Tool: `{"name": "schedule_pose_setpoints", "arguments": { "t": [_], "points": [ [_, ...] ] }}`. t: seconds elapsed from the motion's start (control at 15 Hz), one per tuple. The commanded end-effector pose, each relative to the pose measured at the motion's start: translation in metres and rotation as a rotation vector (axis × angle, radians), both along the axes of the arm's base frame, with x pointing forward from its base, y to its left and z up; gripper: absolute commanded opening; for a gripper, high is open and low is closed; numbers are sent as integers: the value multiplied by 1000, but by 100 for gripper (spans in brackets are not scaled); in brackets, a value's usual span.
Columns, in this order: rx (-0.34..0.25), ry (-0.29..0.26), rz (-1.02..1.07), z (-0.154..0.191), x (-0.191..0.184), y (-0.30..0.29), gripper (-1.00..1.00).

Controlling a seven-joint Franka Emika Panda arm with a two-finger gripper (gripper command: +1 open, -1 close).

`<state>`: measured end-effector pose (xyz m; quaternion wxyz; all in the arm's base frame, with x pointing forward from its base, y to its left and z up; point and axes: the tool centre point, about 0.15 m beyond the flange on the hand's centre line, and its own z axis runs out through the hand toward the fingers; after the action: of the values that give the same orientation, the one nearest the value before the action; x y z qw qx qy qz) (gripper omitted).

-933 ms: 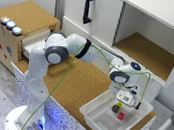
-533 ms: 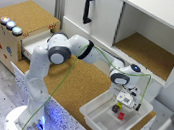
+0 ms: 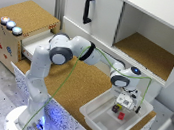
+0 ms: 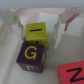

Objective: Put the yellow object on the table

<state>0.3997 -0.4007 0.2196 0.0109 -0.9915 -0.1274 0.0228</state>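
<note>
Tool (image 4: 42,22) spread open, 2 fingers straddling small yellow cube (image 4: 37,34) inside white plastic bin (image 3: 97,116), positioned for grasp before transfer to brown cork counter (image 3: 79,89).

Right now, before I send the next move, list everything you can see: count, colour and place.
yellow object: 1, yellow, in the tray between the fingers
dark maroon block: 1, maroon with a yellow G, beside the yellow one
red block: 1, red, in the tray
tray: 1, white, on the table at the exterior view's right
table: 1, brown cork top, white speckled sides
drawer box: 1, cork-topped wood, drawer open, exterior view's left
buttons: 3, round, on the box top
cabinet: 1, white, black handle, open cork-lined shelf
gripper: 1, fingers light-coloured, open either side of the yellow object
arm: 1, white
</note>
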Motion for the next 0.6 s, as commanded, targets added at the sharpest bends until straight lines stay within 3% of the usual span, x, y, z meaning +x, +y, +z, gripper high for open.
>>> {"name": "schedule_pose_setpoints", "arguments": {
  "t": [0.0, 0.53],
  "points": [
    [33, 19, -34, 4, 18, 4, -100],
    [19, -145, -99, 99, -1, 58, -100]
  ]
}}
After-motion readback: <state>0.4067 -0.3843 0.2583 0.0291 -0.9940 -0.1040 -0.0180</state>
